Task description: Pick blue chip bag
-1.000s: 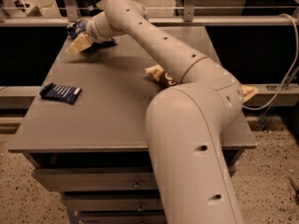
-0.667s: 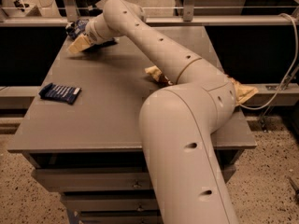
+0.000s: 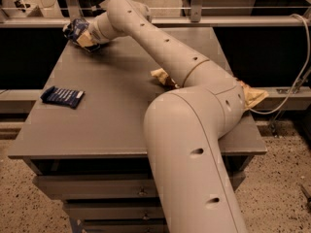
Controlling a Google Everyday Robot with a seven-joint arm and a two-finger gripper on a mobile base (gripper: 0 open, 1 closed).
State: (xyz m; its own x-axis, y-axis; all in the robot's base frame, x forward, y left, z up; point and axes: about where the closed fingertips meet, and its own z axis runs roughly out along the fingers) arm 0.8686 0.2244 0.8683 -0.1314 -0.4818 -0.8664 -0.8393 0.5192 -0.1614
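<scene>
Nothing here can actually be read. The blue chip bag (image 3: pixel 74 27), up at the far left corner of the bench (image 3: pixel 112 125), shows white marks on its dark skin, but no letter comes clear. The gripper (image 3: pixel 84 37) sits right against that bag at the same corner, and I can make out no marking on it. The navy packet (image 3: pixel 62 96), near the left edge, carries only white stripes.
</scene>
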